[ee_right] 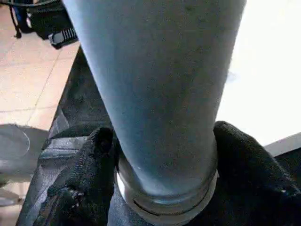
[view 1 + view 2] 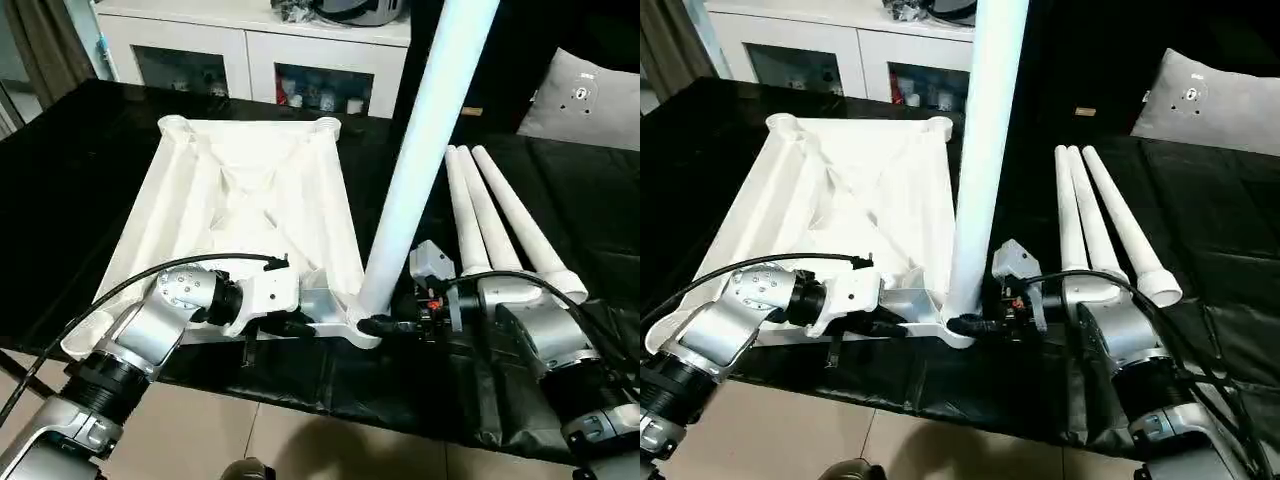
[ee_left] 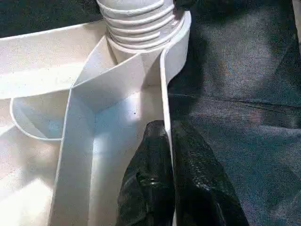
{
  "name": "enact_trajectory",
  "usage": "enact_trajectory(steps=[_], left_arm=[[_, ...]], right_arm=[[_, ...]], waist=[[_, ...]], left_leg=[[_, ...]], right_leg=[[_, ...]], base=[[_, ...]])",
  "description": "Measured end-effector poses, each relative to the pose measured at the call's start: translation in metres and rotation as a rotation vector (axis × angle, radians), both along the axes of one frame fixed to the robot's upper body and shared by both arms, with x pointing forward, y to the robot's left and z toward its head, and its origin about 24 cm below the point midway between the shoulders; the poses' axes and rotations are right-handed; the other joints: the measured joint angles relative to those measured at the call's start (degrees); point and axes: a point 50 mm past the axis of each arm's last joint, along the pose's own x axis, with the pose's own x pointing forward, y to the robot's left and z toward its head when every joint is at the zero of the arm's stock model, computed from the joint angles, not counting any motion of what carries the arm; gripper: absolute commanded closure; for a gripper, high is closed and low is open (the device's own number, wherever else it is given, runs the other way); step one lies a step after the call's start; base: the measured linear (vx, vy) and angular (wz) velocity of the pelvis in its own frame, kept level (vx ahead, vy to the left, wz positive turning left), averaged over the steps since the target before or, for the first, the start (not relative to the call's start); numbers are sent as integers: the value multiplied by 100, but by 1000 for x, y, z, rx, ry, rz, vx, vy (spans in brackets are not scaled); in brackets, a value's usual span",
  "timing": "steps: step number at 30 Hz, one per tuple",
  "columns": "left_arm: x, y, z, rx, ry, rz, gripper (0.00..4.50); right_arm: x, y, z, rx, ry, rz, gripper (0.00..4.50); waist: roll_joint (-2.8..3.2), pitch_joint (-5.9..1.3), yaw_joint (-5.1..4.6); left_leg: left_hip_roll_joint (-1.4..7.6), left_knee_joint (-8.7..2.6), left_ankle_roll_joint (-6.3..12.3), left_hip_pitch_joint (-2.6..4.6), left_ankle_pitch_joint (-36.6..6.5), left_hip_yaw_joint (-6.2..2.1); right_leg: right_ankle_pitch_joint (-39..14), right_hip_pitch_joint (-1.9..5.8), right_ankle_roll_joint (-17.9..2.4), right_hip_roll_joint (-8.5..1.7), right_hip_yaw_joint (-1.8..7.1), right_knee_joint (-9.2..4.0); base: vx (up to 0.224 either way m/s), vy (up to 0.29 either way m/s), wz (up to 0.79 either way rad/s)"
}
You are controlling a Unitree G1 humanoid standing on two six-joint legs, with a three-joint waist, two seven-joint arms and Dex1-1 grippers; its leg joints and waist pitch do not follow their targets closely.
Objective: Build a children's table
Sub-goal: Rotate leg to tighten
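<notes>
The children's table top [image 2: 240,200] lies upside down on the black work surface, ribs up. One white leg [image 2: 420,150] stands upright in its near right corner socket [image 3: 141,23]. Three more legs [image 2: 500,220] lie side by side to the right. My left gripper [image 3: 169,141] is shut on the thin rim wall [image 3: 164,94] of the top's near edge, just left of that socket. On the other side, my right gripper [image 1: 162,136] reaches in, its fingers [image 1: 94,146] pressed on both sides of the standing leg's base.
The black surface's front edge [image 2: 330,400] runs just under my forearms, with tiled floor below. A white cabinet [image 2: 250,40] stands behind the surface. At the far right rests a grey cushion [image 2: 590,100]. A black cable [image 2: 150,275] loops over my left wrist.
</notes>
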Motion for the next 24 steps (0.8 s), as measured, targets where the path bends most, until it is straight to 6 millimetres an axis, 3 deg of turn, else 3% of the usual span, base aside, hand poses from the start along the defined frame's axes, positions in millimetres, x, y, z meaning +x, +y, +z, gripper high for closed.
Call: enact_trajectory(steps=[4, 6, 8, 14, 15, 16, 18, 20, 24], left_arm=[[0, -1, -5, -59, 49, 138, 450], [4, -5, -8, -79, 45, 244, 450], [8, -16, -11, -113, 47, 334, 450], [17, -42, -14, -178, 48, 584, 450], [19, -46, -14, -182, 43, 613, 450], [19, -51, -14, -187, 45, 632, 450], [20, -53, -13, -191, 40, 648, 450], [21, -54, -12, -191, 36, 647, 450], [20, -52, -11, -179, 22, 610, 450]], right_arm=[[2, 10, -5, 35, 17, -116, 176], [9, 17, -9, 53, 10, -268, 176], [15, 18, -12, 75, 19, -405, 176], [34, 32, -11, 62, 12, -687, 176], [37, 34, -10, 47, -1, -719, 120], [39, 34, -9, 37, -9, -740, 106], [40, 37, -8, 42, -15, -750, 106], [41, 37, -8, 48, -25, -754, 69], [35, 33, -9, 71, -39, -723, 51]], waist=[[1, 0, -57], [1, 0, -161], [2, -1, -227], [37, -14, -292], [37, -14, -299], [37, -14, -298], [40, -14, -282], [41, -14, -253], [43, -13, -211]], left_leg=[[0, 0, -2, 20, 1, 0], [0, 0, -7, 30, 4, 1], [-1, 0, -8, 42, 4, 2], [-3, -7, -10, 40, 5, 3], [-3, -8, -10, 40, 5, 3], [-3, -8, -9, 38, 5, 3], [-4, -18, -9, 36, 5, 3], [-4, -31, -9, 33, 5, 3], [-2, -37, -9, 30, 5, 3]], right_leg=[[2, 8, -3, 0, 4, 10], [7, 9, -11, 1, 8, 13], [7, 13, -11, 2, 13, 12], [13, 8, -12, 2, 15, 13], [13, 9, -12, 2, 15, 11], [11, 10, -9, 2, 15, 8], [6, 9, -2, 2, 14, 1], [3, 5, 4, 3, 12, -8], [2, 1, 4, 5, 9, -12]], base=[[0, 0, 0], [0, 0, 0], [0, 0, 0], [0, 0, 0], [0, 0, 0], [0, 0, 0], [0, 0, 0], [0, 0, 0], [0, 0, 0]])
